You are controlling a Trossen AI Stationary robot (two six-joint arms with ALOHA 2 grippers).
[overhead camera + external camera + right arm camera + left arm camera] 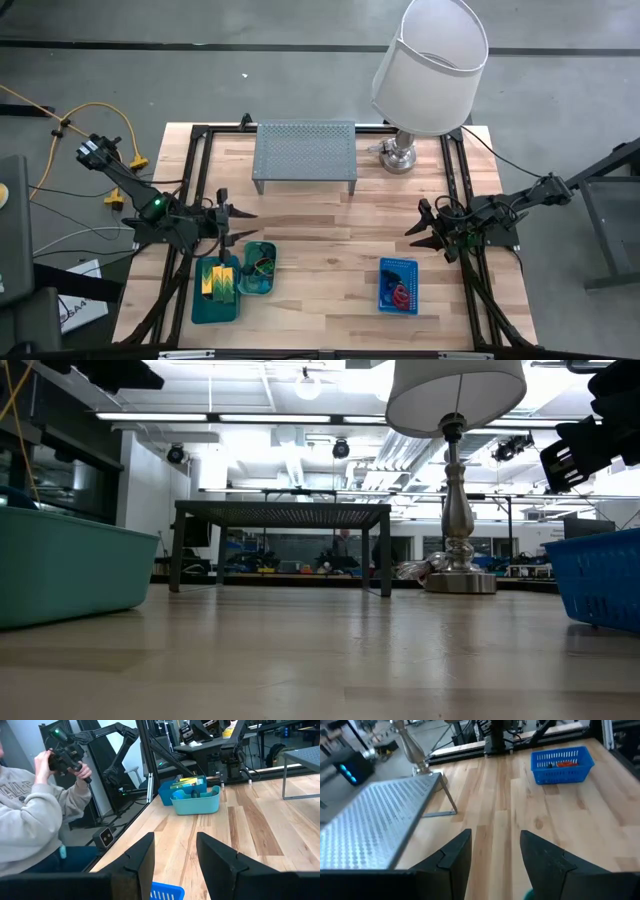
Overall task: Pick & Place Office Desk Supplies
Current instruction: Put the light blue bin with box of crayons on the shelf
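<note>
wood table point(330, 240) – perforated metal shelf point(305, 152)

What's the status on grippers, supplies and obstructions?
Left gripper and right gripper open, holding nothing. Supplies sit in teal trays, blue basket. Nothing in the way.

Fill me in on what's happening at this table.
Nothing is being handled right now. The left gripper hangs open and empty above the teal trays; the right gripper hangs open beside the blue mesh basket, which holds red bands. A person beside the table holds a controller.
</note>
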